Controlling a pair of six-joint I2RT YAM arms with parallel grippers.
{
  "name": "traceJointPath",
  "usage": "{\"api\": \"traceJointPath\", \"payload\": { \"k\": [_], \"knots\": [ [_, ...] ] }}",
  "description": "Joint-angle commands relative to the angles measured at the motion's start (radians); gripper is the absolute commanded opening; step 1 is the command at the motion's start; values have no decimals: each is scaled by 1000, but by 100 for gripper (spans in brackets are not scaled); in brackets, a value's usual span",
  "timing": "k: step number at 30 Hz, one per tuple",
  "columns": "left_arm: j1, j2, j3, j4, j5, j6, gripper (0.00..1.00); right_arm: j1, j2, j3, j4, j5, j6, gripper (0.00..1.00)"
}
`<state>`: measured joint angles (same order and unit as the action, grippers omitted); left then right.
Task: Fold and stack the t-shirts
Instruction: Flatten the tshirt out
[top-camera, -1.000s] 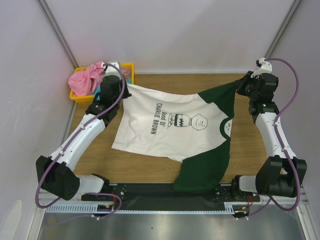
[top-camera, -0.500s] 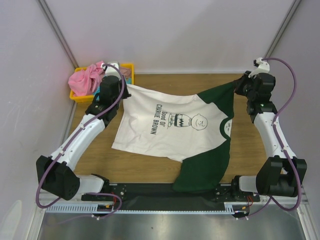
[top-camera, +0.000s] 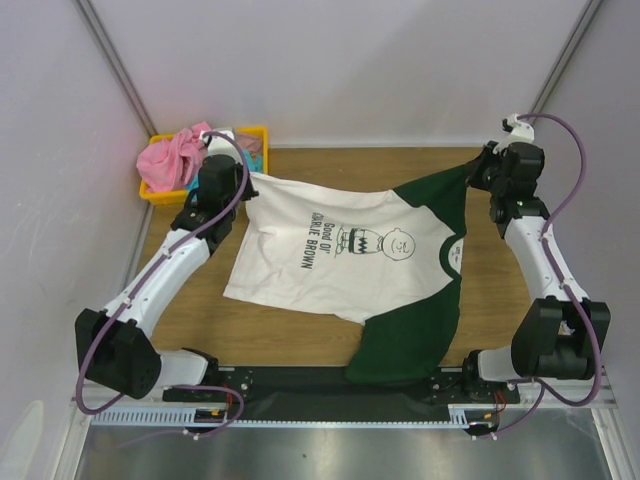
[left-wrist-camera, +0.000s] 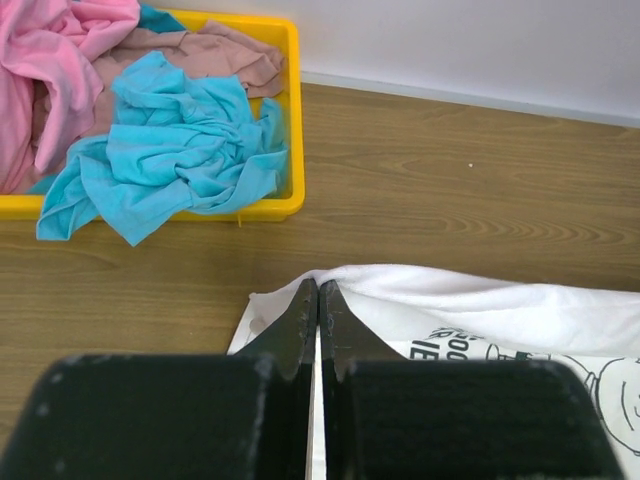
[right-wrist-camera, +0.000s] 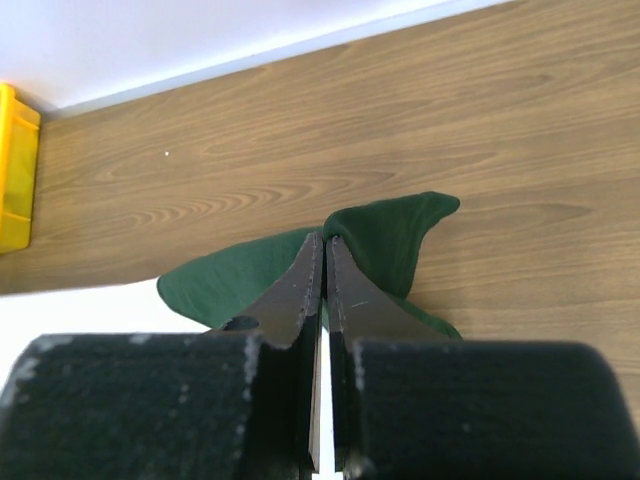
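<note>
The white t-shirt with dark green sleeves and Charlie Brown print lies spread on the table, one green sleeve hanging over the near edge. My left gripper is shut on its white hem corner at the far left. My right gripper is shut on the far green sleeve at the far right. The cloth is stretched between the two grippers. A pink t-shirt and a turquoise t-shirt lie crumpled in the yellow tray.
The yellow tray stands at the far left corner, just behind my left gripper. White walls close in the back and both sides. Bare wood shows right of the shirt.
Both grippers have hardly moved, still holding the shirt's far edge. The shirt has hardly shifted.
</note>
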<state>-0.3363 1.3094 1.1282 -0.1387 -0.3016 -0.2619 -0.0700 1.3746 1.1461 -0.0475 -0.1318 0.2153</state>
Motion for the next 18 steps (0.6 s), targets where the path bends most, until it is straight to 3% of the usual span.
{"api": "traceJointPath", "payload": {
  "k": [1, 18],
  "knots": [
    [23, 13, -13, 67, 15, -3, 0, 3, 26, 64, 41, 14, -10, 0],
    [75, 211, 24, 207, 22, -7, 0, 3, 356, 282, 136, -43, -22, 0]
  ]
}}
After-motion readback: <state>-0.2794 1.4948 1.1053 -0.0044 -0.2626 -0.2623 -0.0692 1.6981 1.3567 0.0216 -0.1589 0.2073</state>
